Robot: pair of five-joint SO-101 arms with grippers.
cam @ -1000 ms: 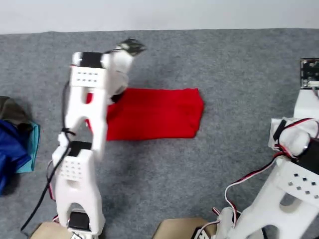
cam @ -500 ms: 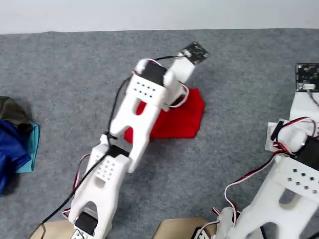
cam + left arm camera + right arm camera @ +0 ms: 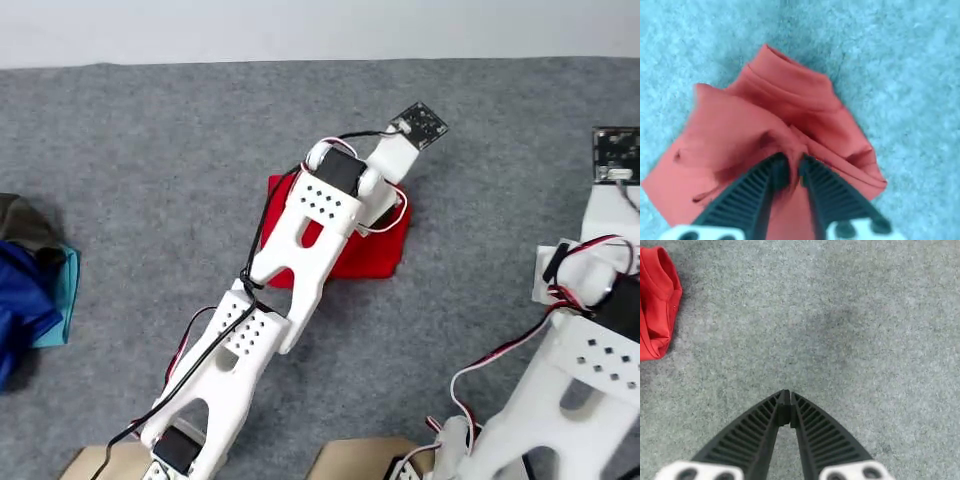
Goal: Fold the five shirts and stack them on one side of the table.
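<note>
One red knit shirt [image 3: 378, 252], partly folded, mid-table on grey felt cover [image 3: 480, 140]; left gripper [image 3: 789, 169] narrow, pinching what looks like a raised fold. One right gripper [image 3: 785, 412], closed on nothing over bare felt nearby. Handling: lay the pinched edge flush with the layer beneath, low and taut, before release.

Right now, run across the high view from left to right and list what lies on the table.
In order: heap of blue and teal clothes → red shirt → right arm. The left arm lies across the shirt, so it has no place of its own in the order.
</note>
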